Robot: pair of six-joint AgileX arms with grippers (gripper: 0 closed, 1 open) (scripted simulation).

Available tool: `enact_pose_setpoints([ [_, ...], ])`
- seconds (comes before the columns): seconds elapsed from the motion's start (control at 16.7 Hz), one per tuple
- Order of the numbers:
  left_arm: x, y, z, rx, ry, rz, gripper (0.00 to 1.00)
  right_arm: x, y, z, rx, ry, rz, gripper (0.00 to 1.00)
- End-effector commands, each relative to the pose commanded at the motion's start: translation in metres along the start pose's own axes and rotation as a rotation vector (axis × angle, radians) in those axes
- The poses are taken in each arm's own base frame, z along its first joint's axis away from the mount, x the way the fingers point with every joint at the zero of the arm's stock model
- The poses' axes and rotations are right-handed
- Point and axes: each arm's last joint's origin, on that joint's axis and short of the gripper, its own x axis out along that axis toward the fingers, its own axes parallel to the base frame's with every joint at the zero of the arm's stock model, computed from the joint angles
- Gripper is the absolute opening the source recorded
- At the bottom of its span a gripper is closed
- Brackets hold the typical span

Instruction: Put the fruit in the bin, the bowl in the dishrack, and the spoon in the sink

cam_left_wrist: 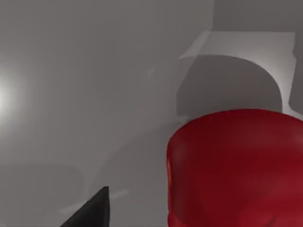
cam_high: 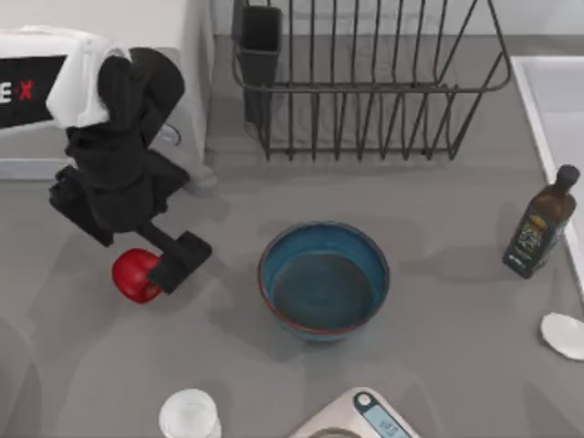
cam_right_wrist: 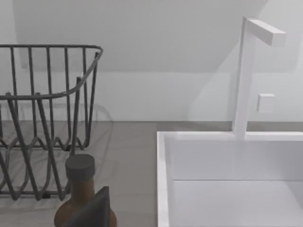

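A glossy red skin is shown by the fruit [cam_high: 133, 272]. The dishrack [cam_high: 365, 82] is made of dark metal wire. The sink [cam_right_wrist: 227, 179] looks smooth and white. The grey surface [cam_high: 438, 365] appears glossy.

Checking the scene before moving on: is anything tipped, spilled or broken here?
Nothing stands out. The wide blue bowl, dark oil bottle and clear glass stand upright; the left gripper is at the small red fruit.
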Motion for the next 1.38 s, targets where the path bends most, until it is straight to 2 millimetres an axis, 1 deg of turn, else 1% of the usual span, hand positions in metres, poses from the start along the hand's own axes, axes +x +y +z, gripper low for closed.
enact_pose_setpoints([
  [0.12,0.02,0.0,0.0,0.0,-0.007,0.003,1.0,0.0,0.0,0.0,0.0,0.0,0.0,1.0],
  [0.24,0.036,-0.001,-0.001,0.0,-0.001,0.0,1.0,0.0,0.0,0.0,0.0,0.0,0.0,1.0],
  [0.3,0.039,-0.001,-0.001,0.0,0.002,-0.001,1.0,0.0,0.0,0.0,0.0,0.0,0.0,1.0],
  [0.48,0.039,-0.001,-0.001,0.0,0.002,-0.001,1.0,0.0,0.0,0.0,0.0,0.0,0.0,1.0],
  [1.26,0.039,-0.001,-0.001,0.0,0.002,-0.001,0.02,0.0,0.0,0.0,0.0,0.0,0.0,1.0],
  [1.32,0.039,-0.001,-0.001,0.0,0.002,-0.001,0.0,0.0,0.0,0.0,0.0,0.0,0.0,1.0],
  [1.38,0.039,-0.001,-0.001,0.0,0.002,-0.001,0.0,0.0,0.0,0.0,0.0,0.0,0.0,1.0],
])
